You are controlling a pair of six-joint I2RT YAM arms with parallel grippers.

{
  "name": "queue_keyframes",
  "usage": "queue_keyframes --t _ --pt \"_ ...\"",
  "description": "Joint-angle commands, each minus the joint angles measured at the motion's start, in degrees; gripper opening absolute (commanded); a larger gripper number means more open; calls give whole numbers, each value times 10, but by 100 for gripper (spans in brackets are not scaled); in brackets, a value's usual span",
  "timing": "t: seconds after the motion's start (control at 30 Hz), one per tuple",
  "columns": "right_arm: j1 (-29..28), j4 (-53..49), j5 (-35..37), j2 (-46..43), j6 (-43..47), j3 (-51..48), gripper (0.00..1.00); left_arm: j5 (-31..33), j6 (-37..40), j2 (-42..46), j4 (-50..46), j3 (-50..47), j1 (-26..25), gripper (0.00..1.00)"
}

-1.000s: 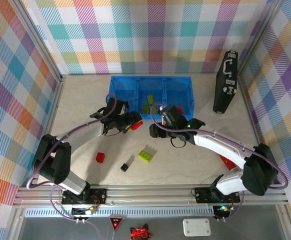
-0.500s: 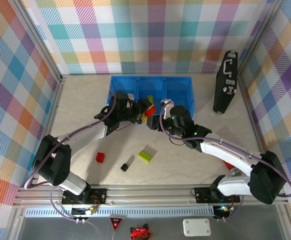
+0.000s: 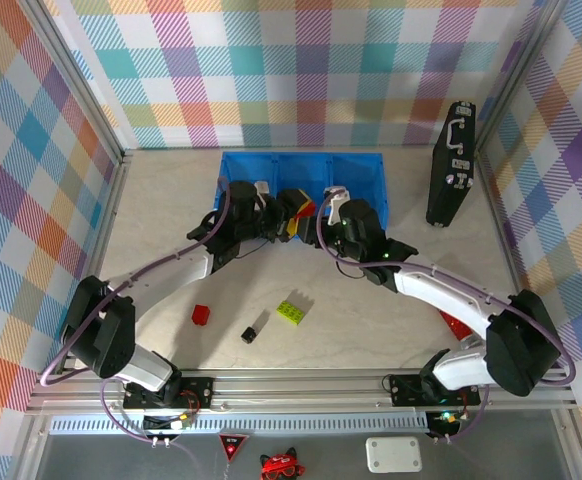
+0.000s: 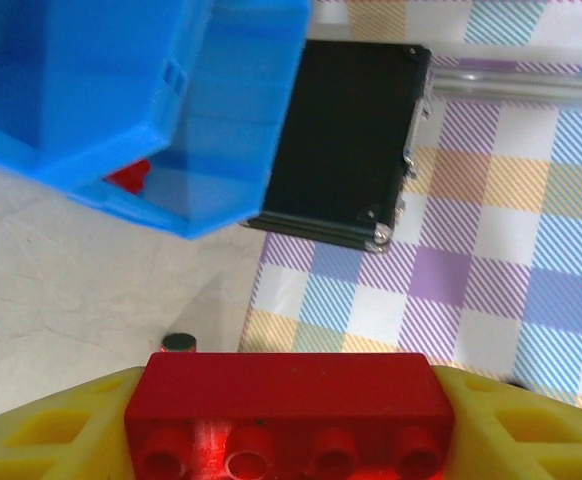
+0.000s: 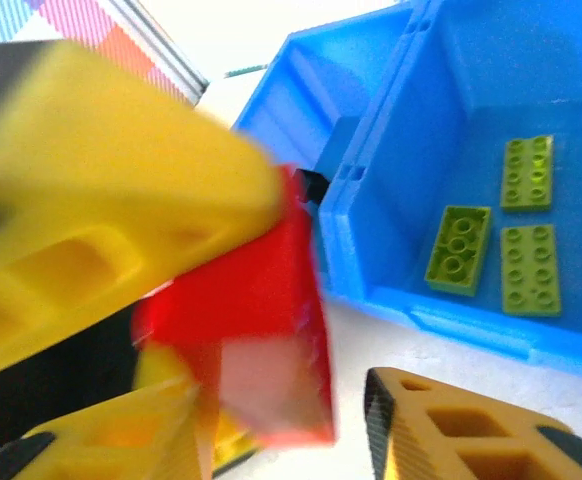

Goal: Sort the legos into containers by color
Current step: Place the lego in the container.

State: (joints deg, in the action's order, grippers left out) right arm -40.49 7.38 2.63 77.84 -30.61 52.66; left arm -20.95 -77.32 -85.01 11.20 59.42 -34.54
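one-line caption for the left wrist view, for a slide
left gripper holding a red lego between its yellow fingers, blue bin and black case ahead

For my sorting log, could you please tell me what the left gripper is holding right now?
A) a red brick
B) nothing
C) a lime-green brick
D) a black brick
A: in the left wrist view the left gripper is clamped on a red brick, with the brick's studs facing the camera.
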Motion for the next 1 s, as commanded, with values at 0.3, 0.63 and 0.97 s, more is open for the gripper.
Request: queue_keyframes --t 0.3,0.63,0.97 --pt "16 23 -2 9 26 24 34 -17 -18 42 17 0 -11 58" --pt "36 -19 0 8 34 38 29 -3 45 51 -59 3 -3 76" --pt "141 -124 -27 53 57 82 29 100 283 98 -378 50 38 80"
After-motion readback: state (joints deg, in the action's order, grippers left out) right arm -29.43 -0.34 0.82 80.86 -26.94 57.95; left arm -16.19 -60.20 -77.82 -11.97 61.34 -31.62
